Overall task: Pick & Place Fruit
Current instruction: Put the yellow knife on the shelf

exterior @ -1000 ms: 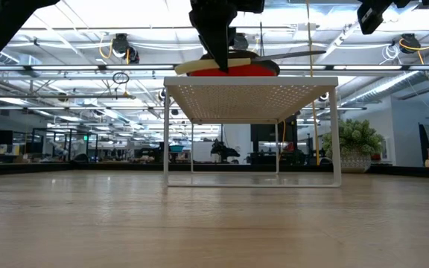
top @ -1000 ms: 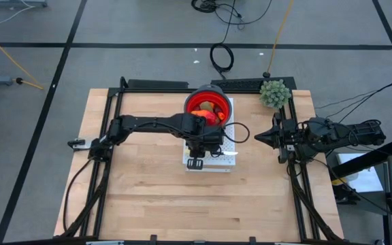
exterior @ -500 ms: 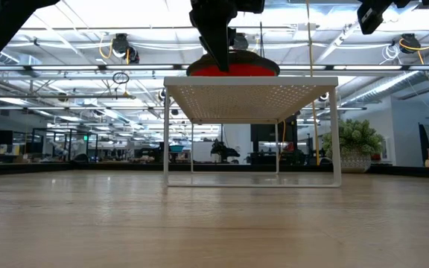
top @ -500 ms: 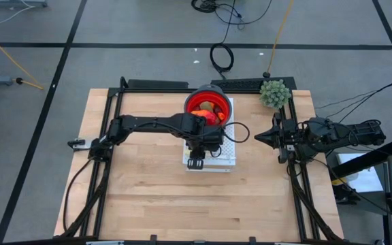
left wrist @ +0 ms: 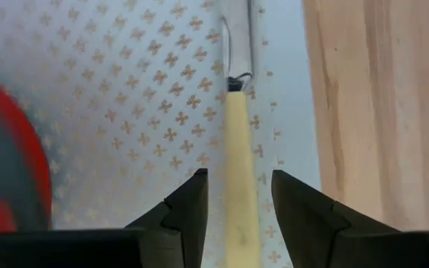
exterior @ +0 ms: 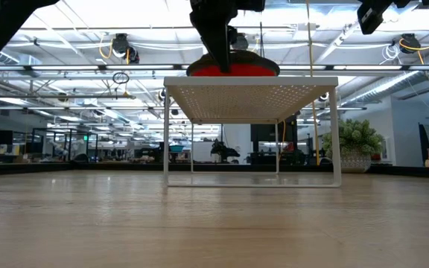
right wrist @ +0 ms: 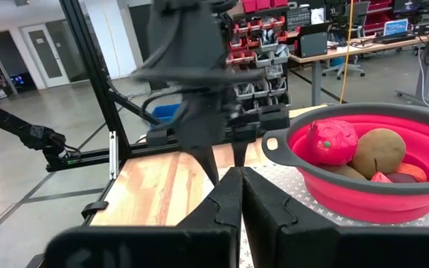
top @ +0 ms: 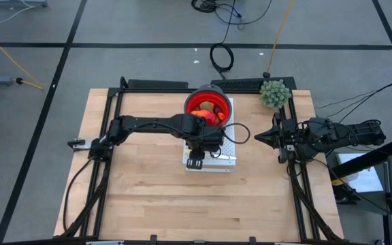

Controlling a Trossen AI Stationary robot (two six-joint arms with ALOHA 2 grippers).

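Note:
A red bowl holding the fruit stands on the far end of a white perforated rack at the table's middle. The right wrist view shows a red piece and a brown oval in the bowl. A yellow-handled knife lies flat on the rack, beside the bowl. My left gripper points down over the knife, open. Its fingers stand either side of the handle, a gap showing on each side. My right gripper waits shut at the table's right, pointing level toward the rack.
A green spiky ball plant sits at the table's far right corner, just beyond my right gripper. The rack stands on thin legs, with open space beneath it. Bare wooden tabletop stretches from the rack to the near edge.
In the low view, the knife's pale handle stuck out above the rack's top beside my left gripper a second ago. It has since dropped flat onto the rack and out of that view. Both arms have kept their places.

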